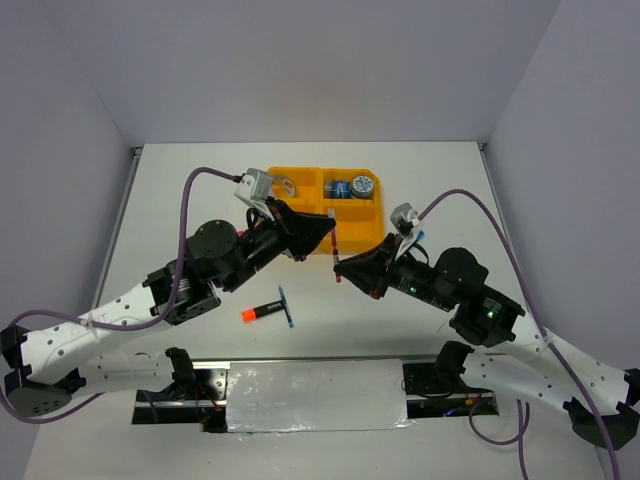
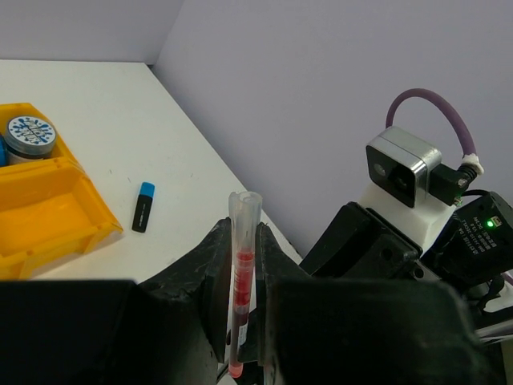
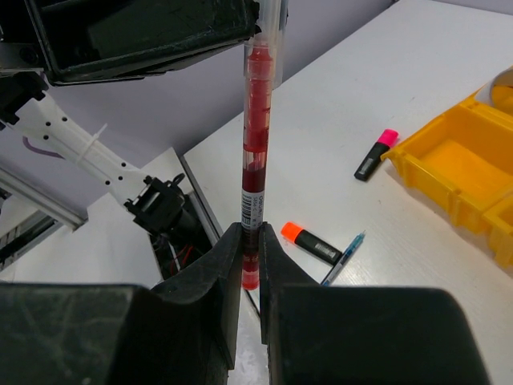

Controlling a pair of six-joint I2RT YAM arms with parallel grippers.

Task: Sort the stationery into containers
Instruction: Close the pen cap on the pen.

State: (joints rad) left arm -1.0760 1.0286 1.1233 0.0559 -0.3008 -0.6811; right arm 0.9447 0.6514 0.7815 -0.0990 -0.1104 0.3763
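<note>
Red pen (image 1: 335,255) hung in the air just in front of the orange tray (image 1: 358,214), pinched from both sides. The left gripper (image 1: 332,232) was narrowed onto its far part and the right gripper (image 1: 342,270) clamped tight on the near, red-tipped end. Two grips on one slim stick read as a handover or a re-grip to square it up before dropping it in, though which arm would let go I could not tell. Pen barrel was clear, smooth plastic with red ink inside and a small printed label. Tray was glossy moulded plastic with bevelled corners; blue-grey tape rolls (image 1: 362,185) sat in its far right compartment and a silvery ring (image 1: 283,187) in the far left. Loose on the matte white tabletop (image 1: 180,200) lay an orange-capped marker (image 1: 260,312), stubby and black, just beside a thin blue pen (image 1: 287,307).
</note>
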